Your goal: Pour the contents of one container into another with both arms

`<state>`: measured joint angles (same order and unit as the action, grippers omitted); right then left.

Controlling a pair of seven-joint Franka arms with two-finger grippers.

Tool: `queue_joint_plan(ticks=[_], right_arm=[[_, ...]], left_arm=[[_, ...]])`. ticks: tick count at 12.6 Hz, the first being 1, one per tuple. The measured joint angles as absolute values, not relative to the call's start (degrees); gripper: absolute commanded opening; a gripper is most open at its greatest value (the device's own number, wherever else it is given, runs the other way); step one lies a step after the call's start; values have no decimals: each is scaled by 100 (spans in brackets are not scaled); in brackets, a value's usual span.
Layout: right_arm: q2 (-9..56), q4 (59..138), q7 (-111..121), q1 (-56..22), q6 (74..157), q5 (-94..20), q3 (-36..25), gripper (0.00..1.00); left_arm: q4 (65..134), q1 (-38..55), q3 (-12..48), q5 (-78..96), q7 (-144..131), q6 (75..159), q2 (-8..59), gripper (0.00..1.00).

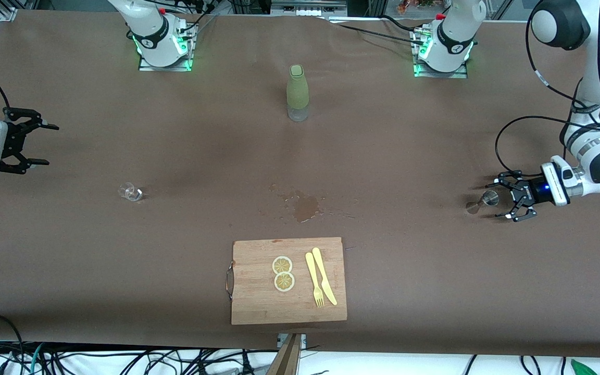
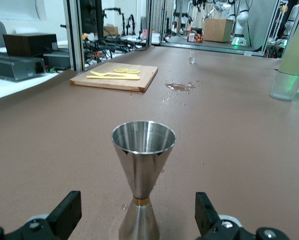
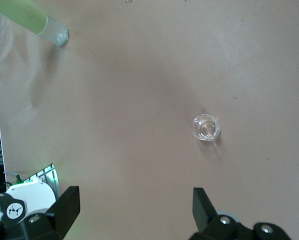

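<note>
- The left hand [image 1: 508, 200] is seen released at 3 o'clock, its fingers [image 2: 64, 215] flanking an upright steel jigger [image 2: 142, 175].
- The right hand [image 1: 32, 145] is held released at 9 o'clock over the surface [image 1: 435, 271]; a small glass [image 3: 206, 127] stands below it.

- Left gripper [image 1: 508, 200]: low over the table at the left arm's end, fingers spread wide, one either side of the steel jigger [image 1: 481, 201], not touching it.
- Right gripper [image 1: 37, 144]: raised at the right arm's end, well apart from the jigger, fingers spread, holding nothing.
</note>
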<state>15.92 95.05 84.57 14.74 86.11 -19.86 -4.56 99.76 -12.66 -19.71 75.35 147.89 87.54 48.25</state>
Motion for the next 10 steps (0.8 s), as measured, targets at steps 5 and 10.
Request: queue_joint_plan(ticks=[5, 10], right_arm=[[2349, 9512, 9299, 1941, 8705, -2739, -460, 100], [3385, 9509, 10910, 2264, 8994, -3845, -464, 100]], left_arm=[[9947, -1174, -1965, 7893, 15066, 8599, 5057, 100], [9940, -999, -1948, 8279, 15130, 8569, 5159, 97]])
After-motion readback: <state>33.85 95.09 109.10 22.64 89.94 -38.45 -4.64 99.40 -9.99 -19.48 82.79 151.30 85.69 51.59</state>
